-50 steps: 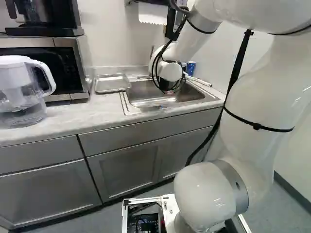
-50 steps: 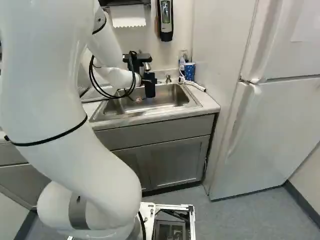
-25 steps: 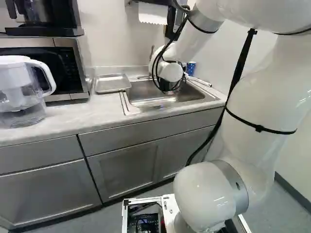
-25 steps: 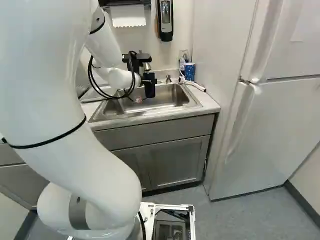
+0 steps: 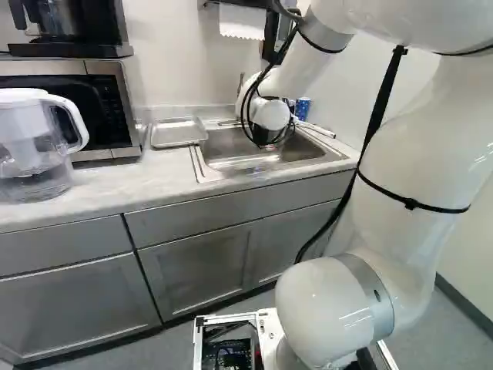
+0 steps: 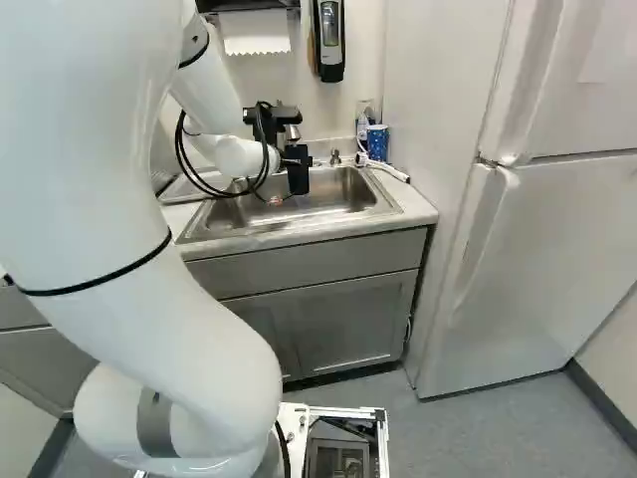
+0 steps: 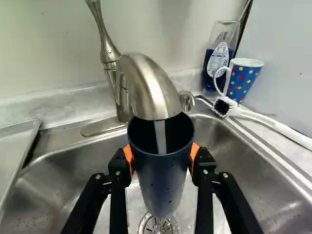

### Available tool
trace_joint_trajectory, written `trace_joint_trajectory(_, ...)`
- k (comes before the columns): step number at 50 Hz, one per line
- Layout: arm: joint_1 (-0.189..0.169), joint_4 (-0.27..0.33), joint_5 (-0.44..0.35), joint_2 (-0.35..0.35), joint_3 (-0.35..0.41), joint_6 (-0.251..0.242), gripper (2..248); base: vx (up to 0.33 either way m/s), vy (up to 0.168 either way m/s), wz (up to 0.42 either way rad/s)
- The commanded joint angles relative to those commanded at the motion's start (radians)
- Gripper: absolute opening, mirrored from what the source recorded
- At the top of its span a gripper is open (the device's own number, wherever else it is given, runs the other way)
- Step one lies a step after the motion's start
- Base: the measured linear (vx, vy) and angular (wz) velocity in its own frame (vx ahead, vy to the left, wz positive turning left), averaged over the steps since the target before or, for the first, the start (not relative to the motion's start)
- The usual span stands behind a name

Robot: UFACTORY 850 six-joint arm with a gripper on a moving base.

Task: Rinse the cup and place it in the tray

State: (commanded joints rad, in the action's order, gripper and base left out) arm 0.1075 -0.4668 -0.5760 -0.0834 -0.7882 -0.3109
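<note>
In the right base view my gripper (image 6: 286, 162) is over the sink (image 6: 323, 211), and the dark cup (image 6: 299, 171) hangs upright at its end. Up close in the wrist view, the gripper (image 7: 162, 158) is shut on the cup (image 7: 163, 183), an orange pad against each side. The cup's open mouth is right under the faucet spout (image 7: 148, 90), and a stream of water runs into it. Its base hangs above the drain (image 7: 157, 225). The metal tray (image 5: 179, 132) lies on the counter left of the sink; its edge (image 7: 19, 151) also shows in the wrist view.
A polka-dot mug (image 7: 242, 80), a blue soap bottle (image 7: 218, 61) and a white-handled brush (image 7: 268, 122) stand or lie at the sink's right corner. The faucet lever (image 7: 108, 44) rises behind the spout. Farther left are a microwave (image 5: 92, 104) and a pitcher (image 5: 31, 146).
The arm's upper links have shifted very slightly in the base views. The cup has stayed in the gripper at nearly the same place over the sink; the base has not moved.
</note>
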Motion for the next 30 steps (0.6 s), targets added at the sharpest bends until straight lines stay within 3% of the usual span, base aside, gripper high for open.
trace_joint_trajectory(30,0.000,0.000,0.000,0.000,0.000,0.000,125,0.000,0.000,0.000)
